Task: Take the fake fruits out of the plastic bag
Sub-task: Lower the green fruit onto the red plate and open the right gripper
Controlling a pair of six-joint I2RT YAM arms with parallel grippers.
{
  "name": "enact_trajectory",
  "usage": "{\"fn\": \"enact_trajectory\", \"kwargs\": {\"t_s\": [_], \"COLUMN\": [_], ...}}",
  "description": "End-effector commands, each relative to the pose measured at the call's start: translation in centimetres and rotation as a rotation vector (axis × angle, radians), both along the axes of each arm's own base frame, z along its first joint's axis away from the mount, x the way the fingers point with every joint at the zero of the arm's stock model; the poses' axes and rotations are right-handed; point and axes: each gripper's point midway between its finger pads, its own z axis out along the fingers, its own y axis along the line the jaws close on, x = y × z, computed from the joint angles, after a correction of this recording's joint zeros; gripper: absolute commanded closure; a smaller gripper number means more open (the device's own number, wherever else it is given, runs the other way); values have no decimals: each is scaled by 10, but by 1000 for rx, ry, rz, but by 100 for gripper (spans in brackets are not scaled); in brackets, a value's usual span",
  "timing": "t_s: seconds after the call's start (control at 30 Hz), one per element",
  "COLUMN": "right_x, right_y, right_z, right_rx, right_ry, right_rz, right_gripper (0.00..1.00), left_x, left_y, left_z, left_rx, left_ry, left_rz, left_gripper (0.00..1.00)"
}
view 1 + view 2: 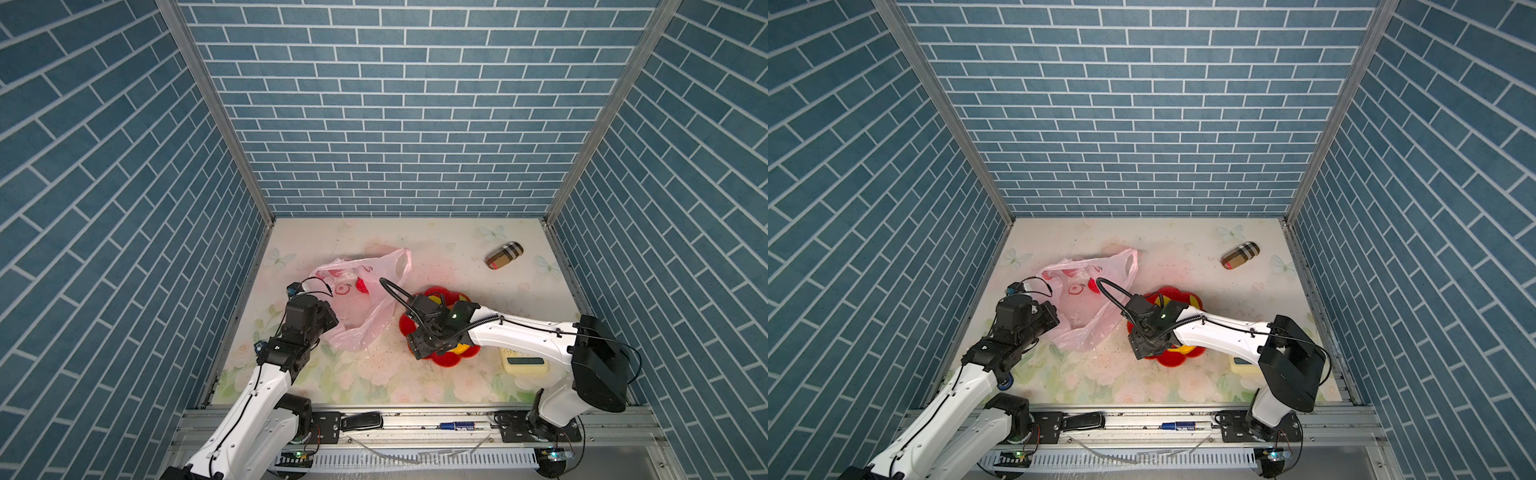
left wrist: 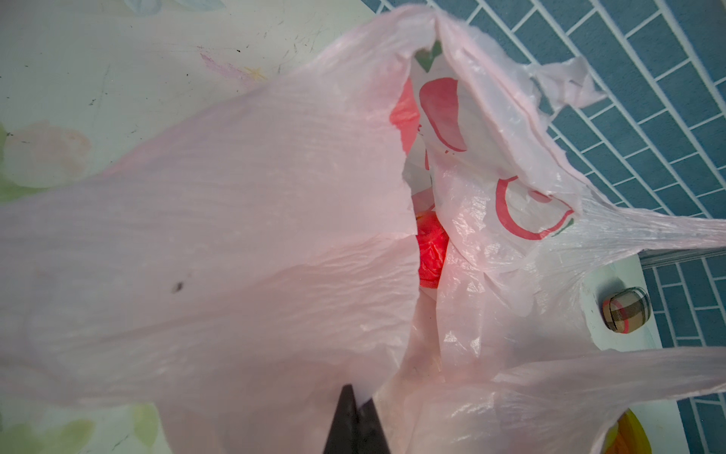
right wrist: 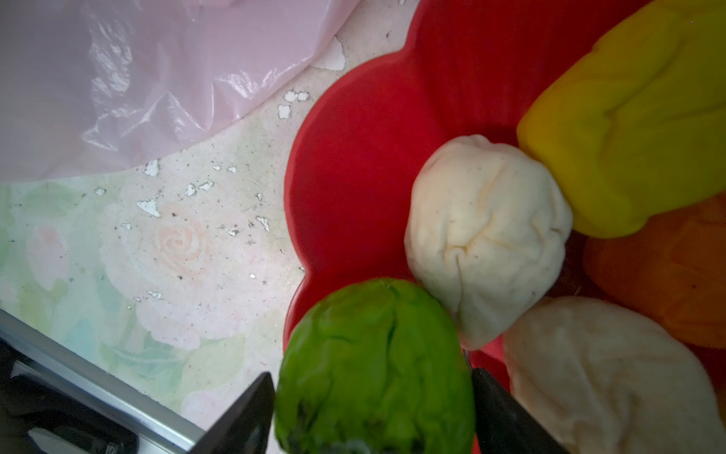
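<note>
The plastic bag [image 1: 361,324] [image 1: 1084,328] lies crumpled left of centre, its mouth gaping in the left wrist view [image 2: 235,236]. My left gripper [image 2: 359,397] [image 1: 334,323] is shut on a fold of its near edge. A wrinkled red fruit [image 2: 432,251] [image 1: 362,286] shows inside the bag. My right gripper [image 3: 373,375] [image 1: 417,351] hangs over the red flower-shaped dish [image 3: 353,157] [image 1: 446,359]. Its jaws stand wide, with the blurred green ball [image 3: 373,353] loose between them. In the dish lie two cream fruits [image 3: 487,236] [image 3: 609,373], a yellow one [image 3: 628,118] and an orange-toned one [image 3: 668,267].
A checked tan case [image 1: 504,257] [image 1: 1239,257] lies at the back right. A cream device with a dark screen [image 1: 523,361] sits right of the dish, partly under the right arm. A marker [image 1: 461,425] rests on the front rail. Blue brick walls close three sides.
</note>
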Motion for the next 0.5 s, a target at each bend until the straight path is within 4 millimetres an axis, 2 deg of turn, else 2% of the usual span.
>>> {"fn": "enact_trajectory", "kwargs": {"t_s": [0.0,0.37,0.47], "right_x": [-1,10,21], "right_y": [-7,-21,-16], "right_z": [5,58,78], "right_rx": [-22,-33,-18], "right_ry": [-18,-120,-169], "right_rz": [-27,-50,-66], "right_gripper": [20,21,23], "left_x": [0,1,0], "left_y": [2,0,-2], "left_z": [-1,4,1], "left_rx": [0,-22,-44], "left_ry": [-3,-23,-20], "left_rz": [9,7,5], "left_gripper": [97,97,97]}}
